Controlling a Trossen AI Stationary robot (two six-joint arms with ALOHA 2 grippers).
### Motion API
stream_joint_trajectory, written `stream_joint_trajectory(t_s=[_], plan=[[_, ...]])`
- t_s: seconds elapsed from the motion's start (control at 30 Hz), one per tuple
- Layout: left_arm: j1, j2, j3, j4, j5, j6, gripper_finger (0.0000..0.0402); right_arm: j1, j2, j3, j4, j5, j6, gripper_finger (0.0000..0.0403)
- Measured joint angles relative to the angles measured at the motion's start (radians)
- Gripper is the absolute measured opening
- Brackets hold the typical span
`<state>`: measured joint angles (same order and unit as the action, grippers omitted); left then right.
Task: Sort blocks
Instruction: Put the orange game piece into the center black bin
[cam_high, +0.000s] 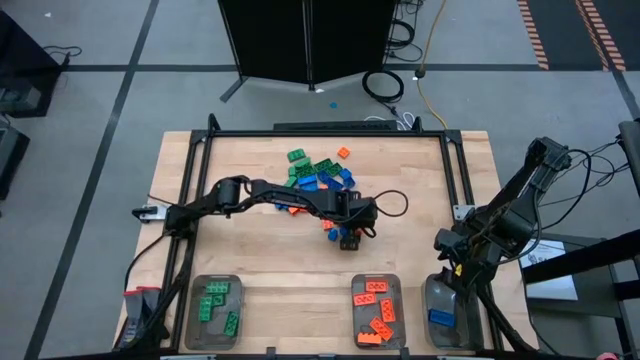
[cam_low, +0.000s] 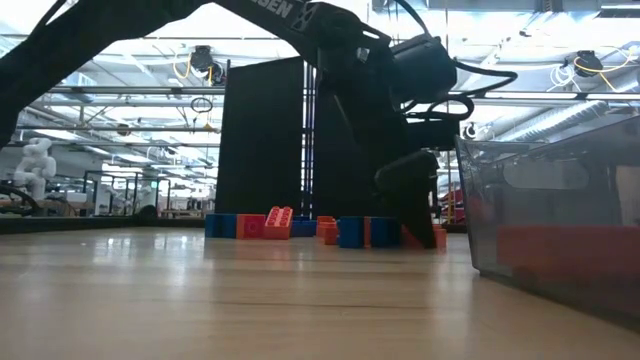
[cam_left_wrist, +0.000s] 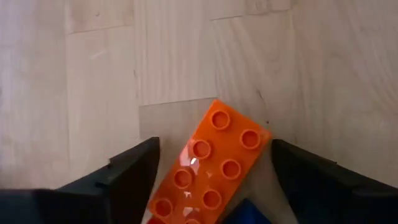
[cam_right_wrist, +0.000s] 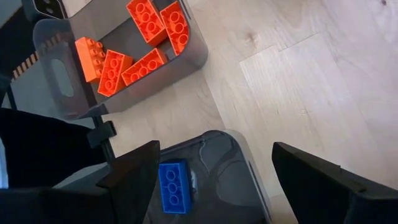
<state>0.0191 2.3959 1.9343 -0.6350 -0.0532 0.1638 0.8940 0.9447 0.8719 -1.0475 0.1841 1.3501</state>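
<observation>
Along the table's near edge we count three clear trays, left to right. At seven o'clock the left tray holds four green blocks. At five o'clock the middle tray holds five orange blocks; the right wrist view shows all of them. Just beside it, at the near right corner, the right tray holds one blue block.

Toward the middle of the table, at about twelve o'clock, lies the unsorted pile of green, blue and orange blocks; we cannot count it exactly.

We see two arms. From nine o'clock the left arm reaches across to the pile's near side, and the left gripper points down at the wood. Its fingers stand apart on either side of one orange eight-stud block lying flat; we cannot tell whether they touch it. A corner of a blue block shows beside it. At four o'clock the right gripper hovers above the right tray, jaws spread wide, holding nothing.

Underneath is a light wooden tabletop with a black frame rail. Around it we see grey floor with dark lines, a black panel at twelve o'clock, and coiled cables.
</observation>
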Motion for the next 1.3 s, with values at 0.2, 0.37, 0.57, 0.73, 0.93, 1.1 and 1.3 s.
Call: stream_joint_trajectory(t_s=[0.2, 0.37, 0.57, 0.73, 0.93, 1.1, 1.3], plan=[[0.000, 0.000, 0.000, -0.003, -0.046, 0.007, 0.0168, 0.000, 0.000, 0.000, -0.001, 0.001, 0.003, 0.0304], [0.002, -0.008, 0.010, -0.026, -0.063, -0.006, 0.0122, 0.000, 0.000, 0.000, 0.000, 0.001, 0.023, 0.0304], [-0.002, -0.106, 0.092, -0.052, -0.063, -0.038, 0.0122, 0.000, 0.000, 0.000, 0.001, 0.004, 0.020, 0.0304], [-0.031, -0.236, 0.120, -0.053, -0.013, -0.166, 0.0122, 0.000, 0.000, 0.000, -0.001, 0.014, 0.019, 0.0304], [-0.163, -0.323, 0.126, 0.043, 0.064, -0.184, 0.0122, 0.000, 0.000, 0.000, 0.001, 0.081, -0.009, 0.0304], [-0.246, -0.285, 0.123, 0.092, 0.026, -0.205, 0.0122, 0.000, 0.000, 0.000, 0.001, 0.081, -0.012, 0.0304], [-0.267, -0.199, 0.121, 0.174, 0.141, -0.296, 0.0122, 0.000, 0.000, 0.000, 0.006, 0.079, -0.031, 0.0304]])
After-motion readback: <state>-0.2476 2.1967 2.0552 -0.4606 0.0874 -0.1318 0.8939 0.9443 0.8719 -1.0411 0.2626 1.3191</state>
